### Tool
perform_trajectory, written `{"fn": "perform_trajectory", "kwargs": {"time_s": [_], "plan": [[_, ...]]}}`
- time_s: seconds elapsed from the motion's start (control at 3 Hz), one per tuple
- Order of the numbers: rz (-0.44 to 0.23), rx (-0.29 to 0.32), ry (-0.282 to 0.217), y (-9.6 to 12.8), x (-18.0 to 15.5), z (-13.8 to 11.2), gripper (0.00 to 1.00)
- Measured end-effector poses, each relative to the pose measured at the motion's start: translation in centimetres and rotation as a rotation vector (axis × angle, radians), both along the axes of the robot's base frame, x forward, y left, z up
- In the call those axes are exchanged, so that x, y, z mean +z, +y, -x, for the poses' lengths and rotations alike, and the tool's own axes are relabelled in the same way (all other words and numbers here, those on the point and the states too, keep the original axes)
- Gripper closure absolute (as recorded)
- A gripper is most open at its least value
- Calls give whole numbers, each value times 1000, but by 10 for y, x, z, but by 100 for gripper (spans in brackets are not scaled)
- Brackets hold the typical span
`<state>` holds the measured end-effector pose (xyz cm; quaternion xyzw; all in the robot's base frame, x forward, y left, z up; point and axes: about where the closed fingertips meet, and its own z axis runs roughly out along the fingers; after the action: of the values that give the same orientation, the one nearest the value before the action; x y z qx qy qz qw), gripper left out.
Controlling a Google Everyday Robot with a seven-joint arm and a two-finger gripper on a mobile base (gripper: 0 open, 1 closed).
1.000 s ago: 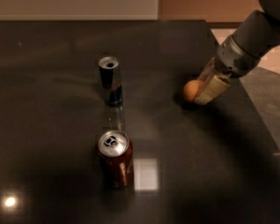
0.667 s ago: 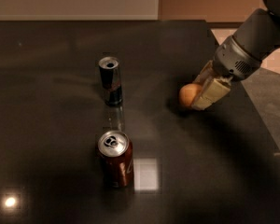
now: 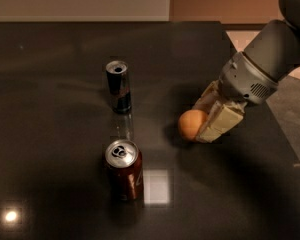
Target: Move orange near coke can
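Change: the orange (image 3: 191, 125) and the gripper (image 3: 200, 123) had shifted together toward 7 o'clock, ending closer to the cans than a second earlier; both cans had stayed where they were.
Count: two cans, one orange, one gripper, one arm, all on or over a single dark glossy table (image 3: 50, 134).
Bright spot: one small round glint lay on the table at the far left, near the front edge.
Slim can: one dark blue and silver can (image 3: 118, 85) stood upright left of the middle, its top showing a dark opening.
Coke can: one dark red coke can (image 3: 124, 169) stood upright at 6 o'clock from the slim can, apart from it, with its silver top and pull tab facing up.
Light patch: one pale square reflection (image 3: 156, 186) sat on the table just beside the coke can, at its 3 o'clock.
Orange position: it was at about 2 o'clock from the coke can and 4 o'clock from the slim can, well apart from both; whether it rested on the table or was raised could not be told.
Jaws: the two cream fingers (image 3: 221, 122) pinched the orange, one behind it and one in front.
Arm: one grey arm (image 3: 270, 59) reached in from 2 o'clock, at the upper right corner.
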<state>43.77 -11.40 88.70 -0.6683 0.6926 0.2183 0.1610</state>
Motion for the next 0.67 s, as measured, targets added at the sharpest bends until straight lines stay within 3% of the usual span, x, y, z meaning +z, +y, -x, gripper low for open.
{"fn": "perform_trajectory", "kwargs": {"time_s": [0.67], "plan": [[-23,96,22,30,-21,52,100]]}}
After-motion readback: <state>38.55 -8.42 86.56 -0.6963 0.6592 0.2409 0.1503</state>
